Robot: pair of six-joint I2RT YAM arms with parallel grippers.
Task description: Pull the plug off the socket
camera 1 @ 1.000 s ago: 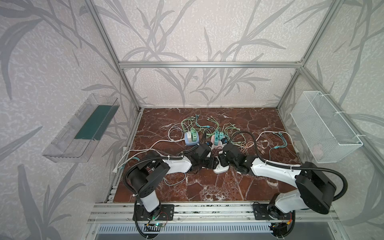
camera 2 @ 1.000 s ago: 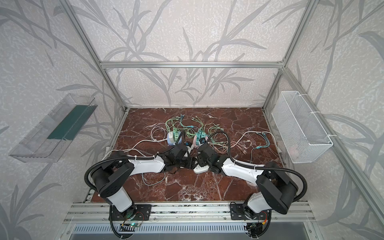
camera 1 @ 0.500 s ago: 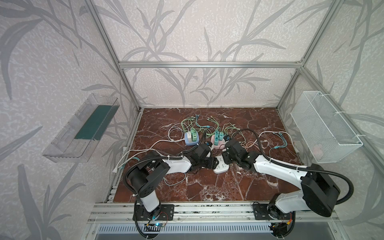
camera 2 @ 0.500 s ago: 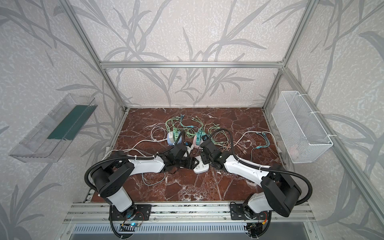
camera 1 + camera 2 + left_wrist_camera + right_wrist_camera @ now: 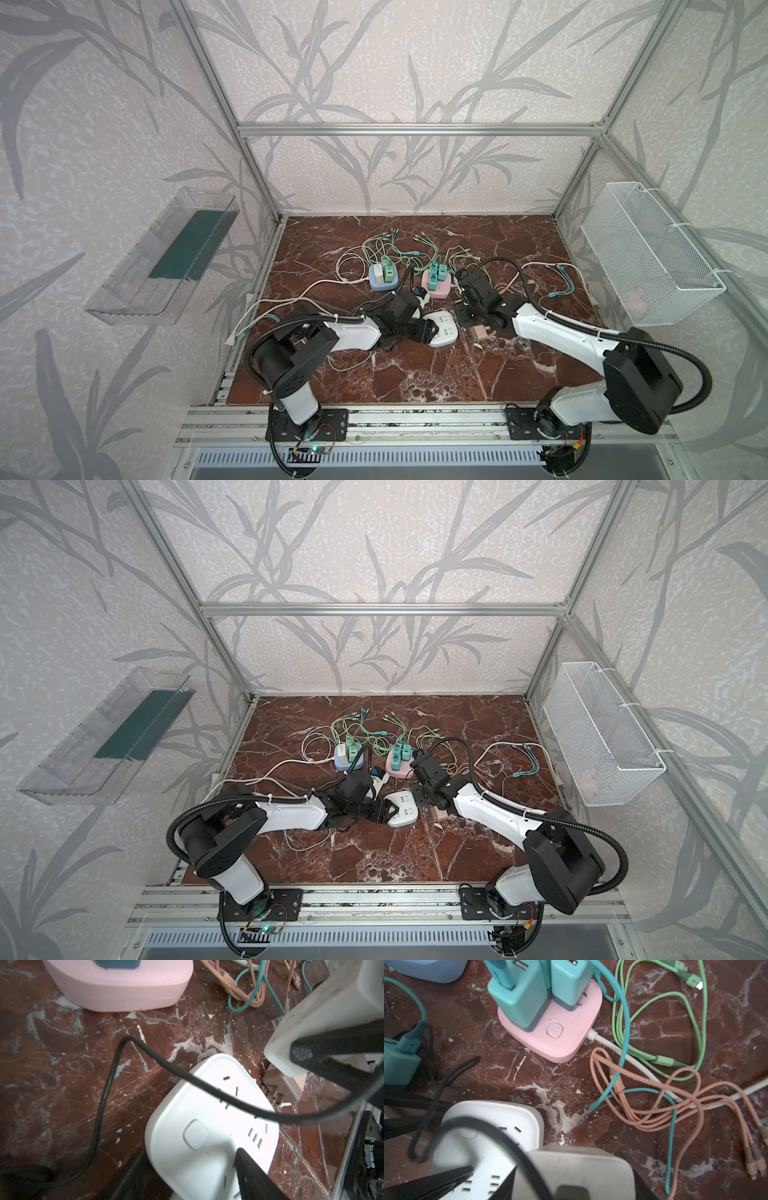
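Note:
A white socket (image 5: pixel 444 329) (image 5: pixel 405 809) lies flat on the marble floor, its slots bare in the left wrist view (image 5: pixel 207 1126). My left gripper (image 5: pixel 429 331) (image 5: pixel 191 1167) is shut on its near end, one finger on each side. Just right of it, my right gripper (image 5: pixel 477 326) (image 5: pixel 575 1174) is shut on the plug (image 5: pixel 480 333) (image 5: pixel 439 812), a pale charger block (image 5: pixel 581 1167). It is apart from the socket, low over the floor.
Behind stand a pink socket (image 5: pixel 437 289) (image 5: pixel 556 1030) with teal chargers and a blue socket (image 5: pixel 384 281), amid green, teal and salmon cables (image 5: pixel 654 1109). A black cable (image 5: pixel 166 1064) crosses over the white socket. A wire basket (image 5: pixel 648 257) hangs right, a clear tray (image 5: pixel 166 257) left.
My right gripper has drawn away to the right from the white socket, taking the plug with it. The left gripper and socket have stayed put.

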